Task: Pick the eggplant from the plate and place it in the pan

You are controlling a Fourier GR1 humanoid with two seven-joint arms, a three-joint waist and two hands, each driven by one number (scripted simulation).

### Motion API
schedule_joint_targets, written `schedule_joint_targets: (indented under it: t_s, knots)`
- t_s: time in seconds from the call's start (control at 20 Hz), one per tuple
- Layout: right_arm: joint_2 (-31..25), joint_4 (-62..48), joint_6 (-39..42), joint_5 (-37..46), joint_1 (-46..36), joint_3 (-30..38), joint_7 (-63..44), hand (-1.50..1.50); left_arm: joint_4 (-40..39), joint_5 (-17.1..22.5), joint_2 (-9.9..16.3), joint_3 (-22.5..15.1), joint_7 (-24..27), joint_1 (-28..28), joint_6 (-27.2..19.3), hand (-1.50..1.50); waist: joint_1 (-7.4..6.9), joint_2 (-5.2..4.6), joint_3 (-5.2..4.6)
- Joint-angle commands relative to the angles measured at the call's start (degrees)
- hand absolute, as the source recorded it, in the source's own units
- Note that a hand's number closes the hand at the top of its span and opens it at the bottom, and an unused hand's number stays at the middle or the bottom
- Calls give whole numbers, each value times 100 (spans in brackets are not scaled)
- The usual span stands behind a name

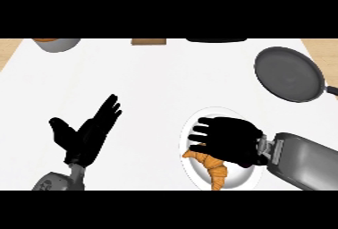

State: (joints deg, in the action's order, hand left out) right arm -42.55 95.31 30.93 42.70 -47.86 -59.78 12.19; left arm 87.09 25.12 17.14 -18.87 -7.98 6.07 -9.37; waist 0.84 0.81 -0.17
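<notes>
Looking steeply down on a white desk (pixel 152 89), with clock directions taken from the view's centre. Right hand (pixel 228 138) at about four o'clock, palm down over a white plate (pixel 191 129), fingers bent downward at the plate's left half; cannot tell whether curled round anything, since the hand's own back hides whatever lies beneath. Grey right forearm (pixel 307 161) running off toward the lower right edge and cut off there. Eggplant not made out anywhere: none seen on the uncovered part of the plate, none in the pan, and the covered middle of the plate cannot be checked. Orange-brown croissant (pixel 213 167) on the plate's lower part, its upper end tucked under the hand, its tip pointing to six o'clock and nearly cut by the lower band. Plate's lower rim also clipped there. Dark grey pan (pixel 287 74) at about two o'clock, well apart from the plate, holding nothing visible, its handle (pixel 332 91) sticking out to the right and cut by the edge. Left hand (pixel 89 129) at about eight o'clock, fingers straight and spread, thumb out to the left, touching nothing, resting above the desk with its grey wrist at the lower edge. Along the top edge, three half-seen things: a grey bowl (pixel 58 44) with something orange at eleven o'clock, a brown block (pixel 148 41) at twelve, a dark shape (pixel 217 40) at one, all too cropped to name further.
</notes>
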Motion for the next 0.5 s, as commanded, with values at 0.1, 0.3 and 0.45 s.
schedule_joint_targets:
  t_s: [0.1,0.3,0.45]
  knots:
    - [31,1170,1109,750,601,-560,-1410,-150,13,-19,71,105,12,-95,143,0,21,-33,12]
    - [530,1112,1424,1107,1175,-452,-1935,-150,-106,-172,-146,108,112,-56,157,0,-57,-70,15]
    - [466,1069,1415,1484,1308,-285,-1729,-150,233,-202,-53,147,-39,-255,283,0,-96,-70,17]
